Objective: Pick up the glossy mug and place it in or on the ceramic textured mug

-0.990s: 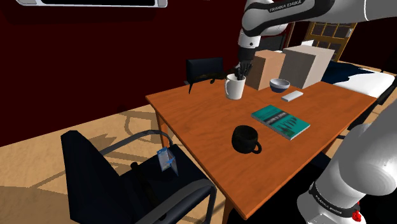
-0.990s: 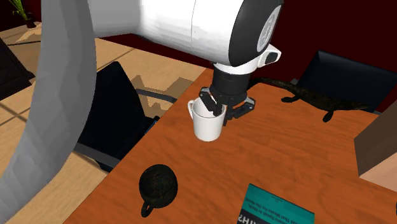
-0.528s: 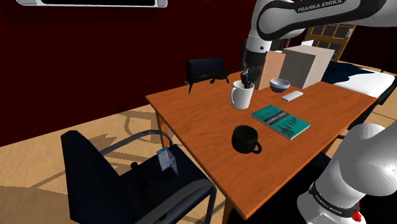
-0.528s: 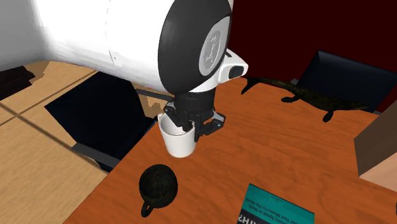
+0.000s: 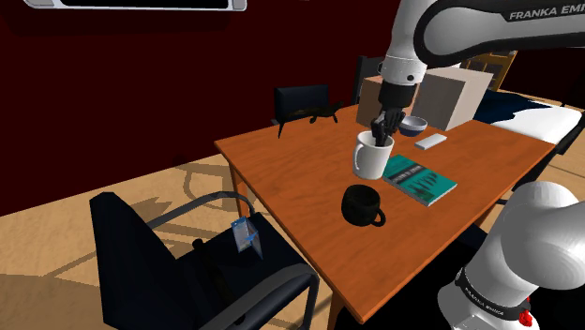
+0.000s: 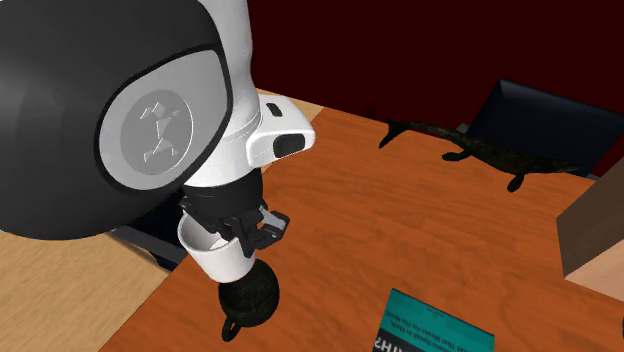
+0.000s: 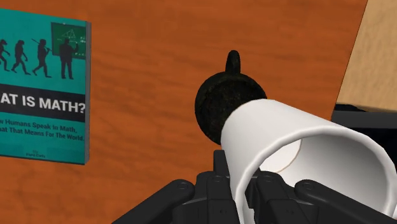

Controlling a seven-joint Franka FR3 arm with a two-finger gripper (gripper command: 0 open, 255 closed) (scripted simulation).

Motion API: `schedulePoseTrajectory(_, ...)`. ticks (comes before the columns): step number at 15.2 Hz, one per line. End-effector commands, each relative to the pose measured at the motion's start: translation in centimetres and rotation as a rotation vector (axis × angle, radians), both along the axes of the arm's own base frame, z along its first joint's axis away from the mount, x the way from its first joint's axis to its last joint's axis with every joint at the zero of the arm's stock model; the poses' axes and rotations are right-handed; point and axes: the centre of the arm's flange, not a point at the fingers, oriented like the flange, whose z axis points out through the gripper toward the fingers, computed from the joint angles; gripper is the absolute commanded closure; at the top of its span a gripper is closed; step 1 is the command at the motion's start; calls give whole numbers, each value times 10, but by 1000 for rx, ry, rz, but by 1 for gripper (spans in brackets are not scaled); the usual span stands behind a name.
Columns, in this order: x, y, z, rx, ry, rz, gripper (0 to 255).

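Table [image 5: 281, 173]: claw [image 5: 380, 137] holds white mug [image 5: 371, 158] near black mug [image 5: 360, 203]; book [image 5: 419, 179] beside.

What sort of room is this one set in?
Probably a home dining or study corner: an orange-brown wooden table carrying a teal book, a bowl and a black mug, a black chair beside it, a dark red wall behind.

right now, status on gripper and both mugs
Gripper shut on white mug, held above table. Black mug close below, upright. Nothing between them.

book [image 7: 43, 83]: "is math?"; arm [image 5: 469, 28]: "franka"
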Motion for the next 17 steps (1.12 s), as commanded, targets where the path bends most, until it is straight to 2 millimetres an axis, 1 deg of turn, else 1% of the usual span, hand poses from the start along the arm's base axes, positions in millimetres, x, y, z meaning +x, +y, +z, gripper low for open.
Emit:
schedulePoseTrajectory(1,-11,7,-2,-1,0,-1,255)
schedulePoseTrajectory(16,-11,7,-81,-1,0,-1,255)
schedulePoseTrajectory(17,-11,7,-89,-1,0,-1,255)
